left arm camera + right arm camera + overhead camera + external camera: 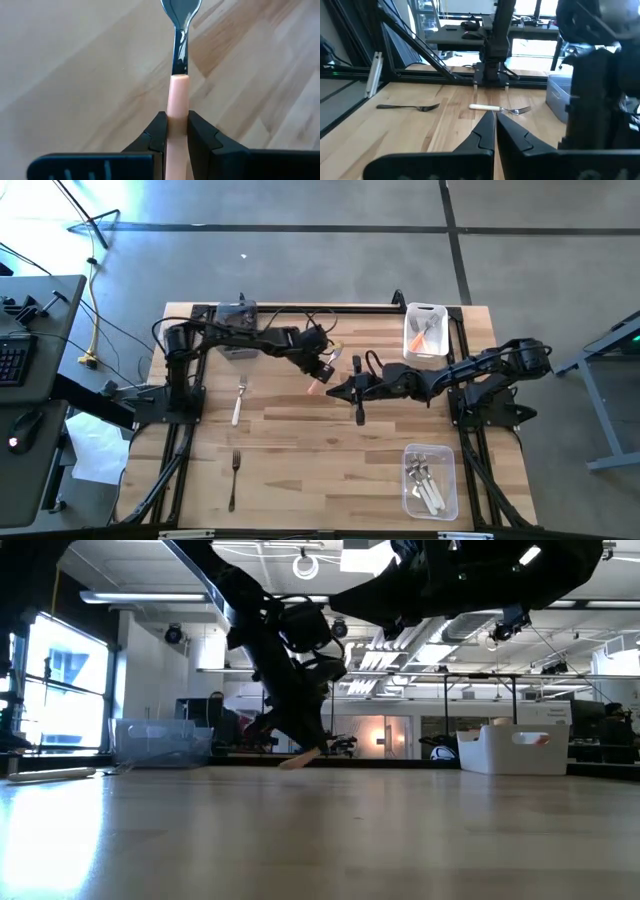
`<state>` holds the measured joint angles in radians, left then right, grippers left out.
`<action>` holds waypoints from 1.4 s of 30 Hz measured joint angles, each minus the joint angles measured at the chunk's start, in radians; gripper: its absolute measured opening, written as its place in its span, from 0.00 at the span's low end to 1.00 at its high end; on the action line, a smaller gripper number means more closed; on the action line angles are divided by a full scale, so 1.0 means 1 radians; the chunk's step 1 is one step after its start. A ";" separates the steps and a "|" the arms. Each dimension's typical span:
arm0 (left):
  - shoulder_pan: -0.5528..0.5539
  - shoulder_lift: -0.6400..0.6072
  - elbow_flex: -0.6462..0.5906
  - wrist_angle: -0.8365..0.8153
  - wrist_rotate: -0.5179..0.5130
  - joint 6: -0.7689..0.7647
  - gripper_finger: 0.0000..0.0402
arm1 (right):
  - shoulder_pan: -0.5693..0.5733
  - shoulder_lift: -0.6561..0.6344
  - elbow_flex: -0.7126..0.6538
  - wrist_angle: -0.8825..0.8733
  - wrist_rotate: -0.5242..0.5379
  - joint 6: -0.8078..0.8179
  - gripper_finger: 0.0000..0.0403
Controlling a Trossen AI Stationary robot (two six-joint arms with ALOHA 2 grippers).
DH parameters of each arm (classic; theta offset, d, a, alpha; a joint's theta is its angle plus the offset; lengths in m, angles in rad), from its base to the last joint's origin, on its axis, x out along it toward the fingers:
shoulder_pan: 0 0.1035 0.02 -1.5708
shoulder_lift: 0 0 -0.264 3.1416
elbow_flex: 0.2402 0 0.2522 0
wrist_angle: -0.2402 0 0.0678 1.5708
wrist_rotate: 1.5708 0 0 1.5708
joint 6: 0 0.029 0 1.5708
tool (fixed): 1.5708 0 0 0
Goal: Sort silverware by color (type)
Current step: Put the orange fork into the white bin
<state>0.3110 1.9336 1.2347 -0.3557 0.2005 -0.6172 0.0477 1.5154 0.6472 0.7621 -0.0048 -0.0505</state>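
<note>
A salmon-handled utensil (178,107) sits pinched at its handle between the left gripper's (321,376) closed fingers, above the table (300,450) centre. The thin handle could swivel or slip in that narrow grip. The right gripper (359,413), fingers together and empty, hangs just beside it, so the arms might clash. A white fork (239,401) and a dark fork (234,476) lie unsorted.

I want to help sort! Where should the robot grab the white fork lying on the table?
Grab the white fork around the middle of its white handle, coming straight down from above. It lies flat on the wood table with bare space on both sides, so fingers can straddle the thin handle. The left hand already holds a salmon spoon by its handle.
</note>
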 joint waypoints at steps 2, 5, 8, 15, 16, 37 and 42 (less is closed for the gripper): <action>-0.001 0.020 0.002 0.005 0.005 -0.006 0.07 | 0.007 0.000 0.000 0.000 0.000 -0.001 0.00; -0.001 0.047 0.002 0.034 0.029 -0.018 0.09 | 0.015 0.000 0.000 0.003 0.014 -0.014 0.00; -0.001 0.057 0.003 0.064 0.054 -0.032 0.15 | 0.017 0.000 0.000 0.003 0.022 -0.017 0.00; -0.001 0.024 0.003 0.069 0.031 0.023 0.32 | 0.018 0.000 0.000 -0.022 0.031 0.013 0.00; -0.001 0.017 0.003 0.061 0.030 0.038 0.34 | 0.018 0.000 0.000 -0.025 0.037 0.030 0.00; -0.170 -0.532 -0.678 0.806 -0.081 -0.004 0.10 | -0.025 0.096 0.184 -0.621 0.258 0.614 0.16; -0.246 -0.693 -0.763 0.820 -0.196 0.068 0.05 | -0.084 0.268 0.412 -0.865 0.207 0.627 0.15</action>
<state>0.0652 1.2408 0.4718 0.4641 0.0040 -0.5488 -0.0362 1.7834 1.0593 -0.1030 0.2026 0.5769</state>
